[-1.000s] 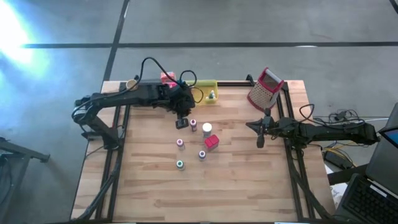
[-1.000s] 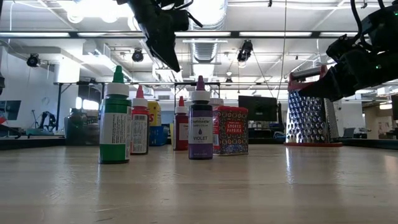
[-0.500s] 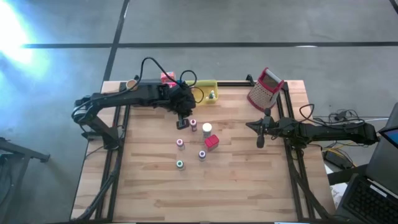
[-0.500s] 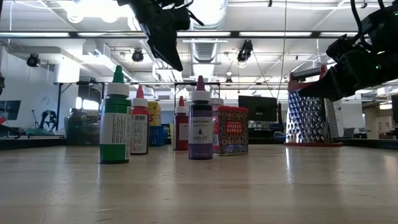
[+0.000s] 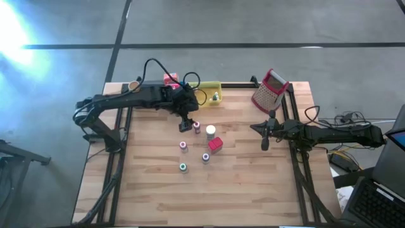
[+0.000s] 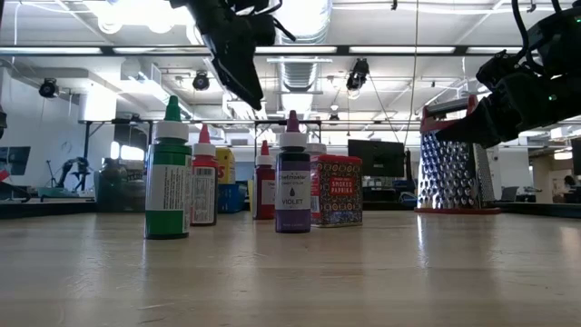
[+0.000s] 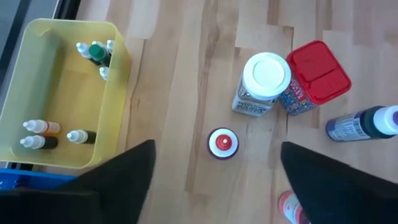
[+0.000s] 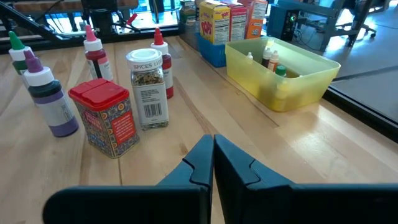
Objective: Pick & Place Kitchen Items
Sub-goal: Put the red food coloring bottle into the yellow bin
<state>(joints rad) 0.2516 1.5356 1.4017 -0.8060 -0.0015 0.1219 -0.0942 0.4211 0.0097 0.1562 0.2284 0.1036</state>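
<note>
Several kitchen items stand on their bases on the wooden table (image 5: 253, 190): a red-capped bottle (image 7: 222, 143), a white-lidded spice jar (image 7: 263, 84), a red tin (image 7: 314, 74), a violet bottle (image 6: 292, 177) and a green bottle (image 6: 168, 173). My left gripper (image 7: 217, 147) hangs open above the red-capped bottle, one finger to each side, well clear of it. In the high view it shows as my left gripper (image 5: 185, 123). My right gripper (image 8: 213, 155) is shut and empty at the table's right edge, also seen from above (image 5: 264, 136).
A yellow tray (image 7: 62, 93) holding several small bottles stands at the table's far edge, with a blue tray (image 8: 214, 46) of boxes beside it. A metal grater (image 5: 271, 90) with a red handle stands at the far right. The near half of the table is bare wood.
My left gripper has opened its fingers while staying in place above the bottles. Nothing on the table has moved.
</note>
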